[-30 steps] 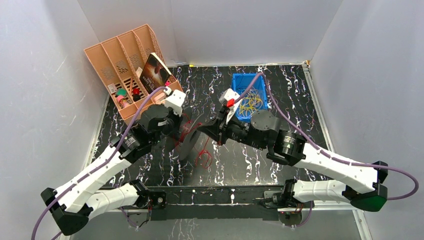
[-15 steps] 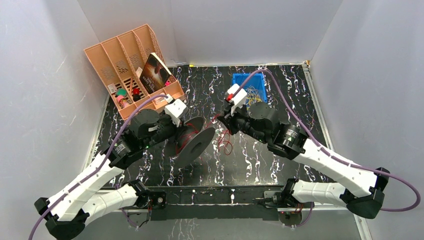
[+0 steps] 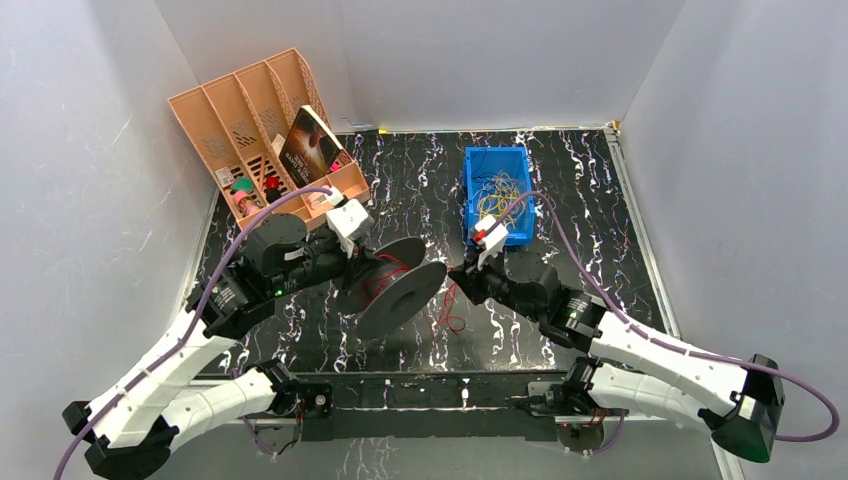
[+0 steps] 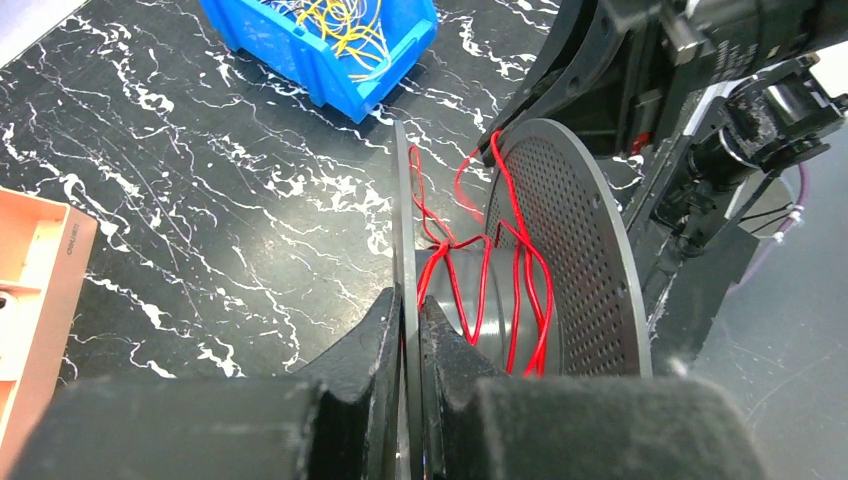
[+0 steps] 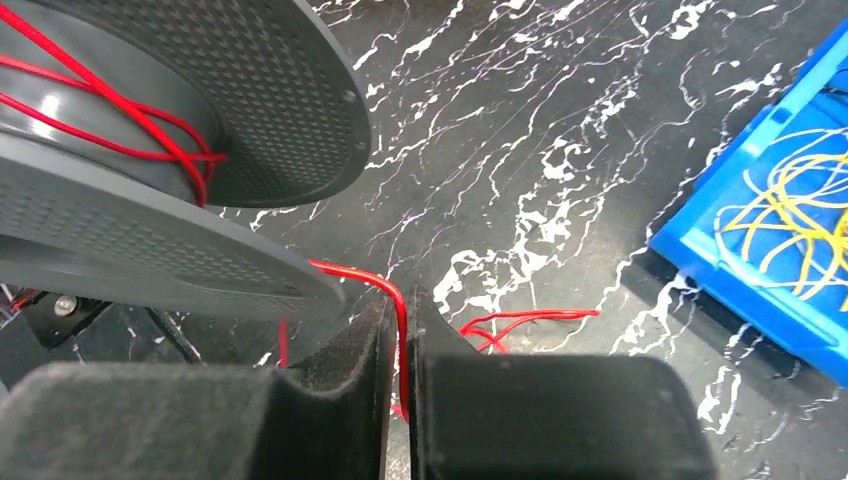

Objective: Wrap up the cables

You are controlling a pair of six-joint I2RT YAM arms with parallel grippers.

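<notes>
Both arms have swung since the earlier frames: right hand [image 3: 468,277] has dropped back toward the near side, spool [image 3: 392,285] now tilted flatter between the arms.

Near first: right hand fingers [image 5: 350,375] pinch a red cable [image 5: 400,310] strand, a sliver of gap between them; cable runs from the pinch up to the spool rim. Slack loops of cable lie on the surface [image 3: 560,210] just past the hand. Left hand [image 4: 410,330] pressed together on one spool flange, holding it edge-on. Several cable turns already cross the hub, loose and uneven. Farther off, blue bin [image 3: 497,190] with yellow wires, orange organizer [image 3: 255,120] at far left.

Step looks like mid-winding. Next move likely needs the strand kept taut and led around the hub between flanges while left hand steadies or turns the spool.
</notes>
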